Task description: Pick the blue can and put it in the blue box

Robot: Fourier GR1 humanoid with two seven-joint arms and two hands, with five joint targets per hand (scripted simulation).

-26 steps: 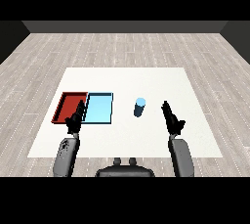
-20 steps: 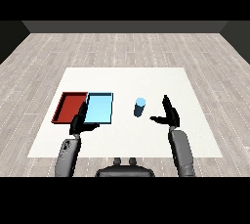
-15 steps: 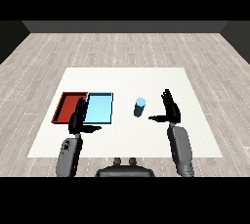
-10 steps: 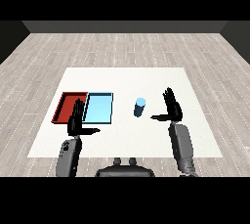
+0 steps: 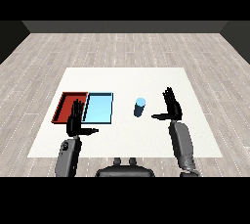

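The blue can (image 5: 139,107) stands upright on the white table (image 5: 127,81), to the right of the light blue tray (image 5: 99,108). My right hand (image 5: 171,107) is raised to the right of the can, apart from it, open with fingers straight up and thumb pointing toward the can. My left hand (image 5: 75,121) is open too, held over the near edge where the red tray (image 5: 70,106) and the light blue tray meet. Neither hand holds anything.
The red tray lies directly left of the light blue tray, their sides touching. The table's near edge (image 5: 122,155) runs under both forearms. Grey plank floor surrounds the table.
My right hand has opened out and moved forward, still to the right of the can. The left hand has stayed in place and the can has not moved.
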